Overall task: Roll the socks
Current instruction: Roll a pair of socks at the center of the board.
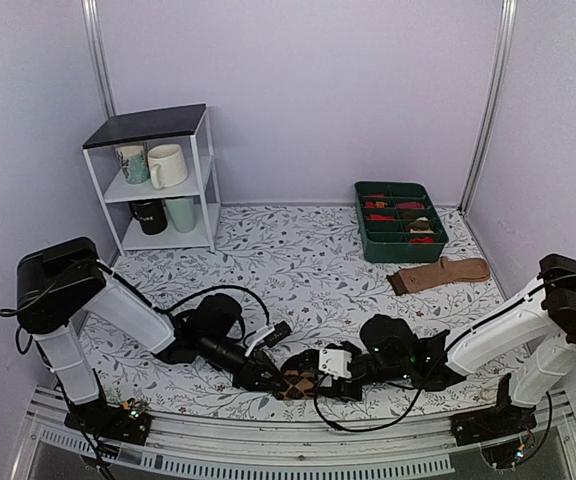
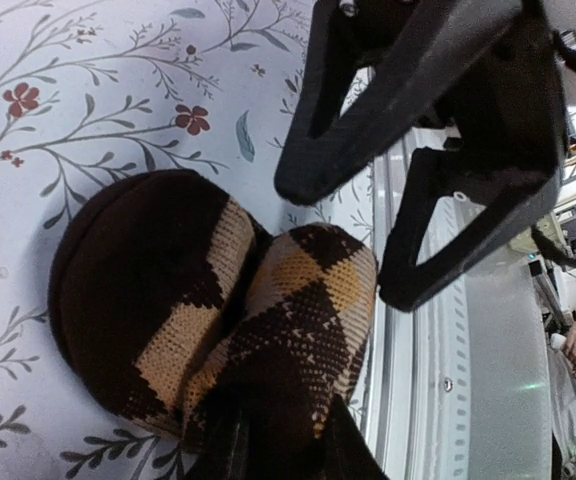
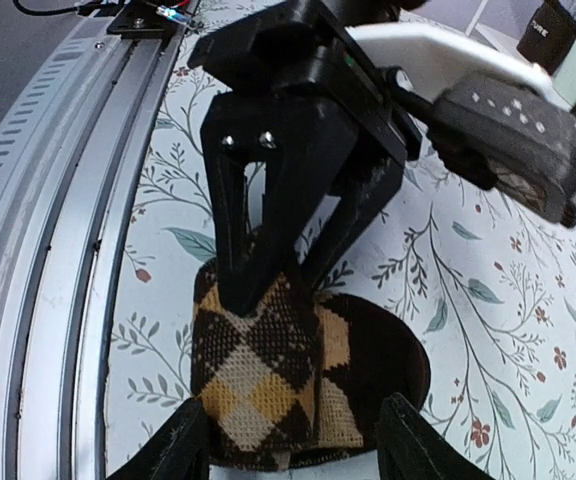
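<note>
Presently, left gripper (image 3: 278,288) is clamped on the socks (image 3: 268,380); right gripper (image 2: 353,235) sits just beside the socks, jaws apart.

Floral table (image 1: 298,260) carries shelf rack (image 1: 148,126), green bin (image 1: 406,252), tan sock (image 1: 443,273), rolled socks (image 1: 298,383).

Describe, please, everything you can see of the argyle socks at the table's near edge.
The socks are dark brown knit with tan-orange argyle diamonds, rolled into a compact rounded bundle lying on the floral table by its near edge. The left gripper pinches one end; the right gripper, open, straddles the other.
</note>
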`<act>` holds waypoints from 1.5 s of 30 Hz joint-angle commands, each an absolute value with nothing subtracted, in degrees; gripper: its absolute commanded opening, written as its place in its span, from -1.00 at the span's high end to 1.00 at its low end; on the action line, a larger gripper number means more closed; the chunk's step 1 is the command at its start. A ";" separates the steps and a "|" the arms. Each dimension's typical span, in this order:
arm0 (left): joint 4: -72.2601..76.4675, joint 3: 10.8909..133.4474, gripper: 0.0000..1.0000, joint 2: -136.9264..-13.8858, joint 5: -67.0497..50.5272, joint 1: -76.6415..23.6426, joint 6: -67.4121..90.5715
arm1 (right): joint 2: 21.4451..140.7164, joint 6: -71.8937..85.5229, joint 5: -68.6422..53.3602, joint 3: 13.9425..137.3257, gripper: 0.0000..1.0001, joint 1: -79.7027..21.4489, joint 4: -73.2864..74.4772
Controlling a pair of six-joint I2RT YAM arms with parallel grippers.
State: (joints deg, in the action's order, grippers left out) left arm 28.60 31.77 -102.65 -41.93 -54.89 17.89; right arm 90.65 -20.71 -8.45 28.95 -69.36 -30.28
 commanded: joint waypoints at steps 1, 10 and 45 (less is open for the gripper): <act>14.94 29.37 0.79 -106.70 -40.47 -55.20 18.71 | 94.11 -22.12 -5.58 32.28 -0.13 -70.82 -30.68; 15.03 29.12 0.80 -106.35 -40.26 -55.17 17.96 | 92.63 -6.13 -3.77 36.81 -0.15 -63.34 -21.53; 6.53 37.43 0.83 -104.94 -35.95 -56.25 9.49 | 115.03 0.66 -22.49 53.56 0.68 -56.69 -12.13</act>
